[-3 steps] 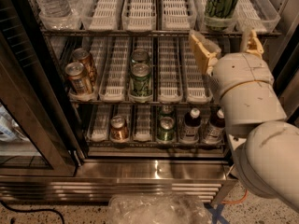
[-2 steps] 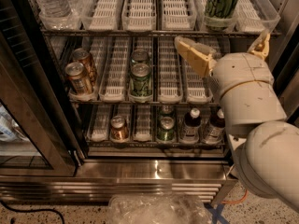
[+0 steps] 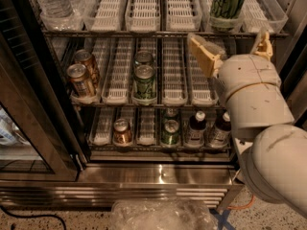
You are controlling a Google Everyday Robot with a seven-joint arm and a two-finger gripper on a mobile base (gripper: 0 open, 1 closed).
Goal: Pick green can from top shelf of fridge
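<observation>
The green can (image 3: 229, 1) is tall, dark green with pale streaks, and stands in a translucent lane tray at the right of the top shelf (image 3: 144, 13) of the fridge (image 3: 158, 174). Its lid is cut off by the frame's upper edge. My gripper (image 3: 233, 48) is open and empty, just below and in front of the can, at the level of the top shelf's front edge. One tan finger (image 3: 204, 55) points left of the can and the other (image 3: 263, 41) shows to its right. My white arm (image 3: 254, 104) fills the right side.
Clear water bottles (image 3: 53, 1) stand at the top shelf's left. The middle shelf holds copper cans (image 3: 81, 78) and shorter green cans (image 3: 144, 80). The bottom shelf holds cans and dark bottles (image 3: 196, 128). The open glass door (image 3: 29, 128) is at the left. A plastic-wrapped bundle (image 3: 163, 214) lies on the floor.
My gripper has turned at the wrist, so the fingers stand at a different angle below the green can. The can and shelves have not moved.
</observation>
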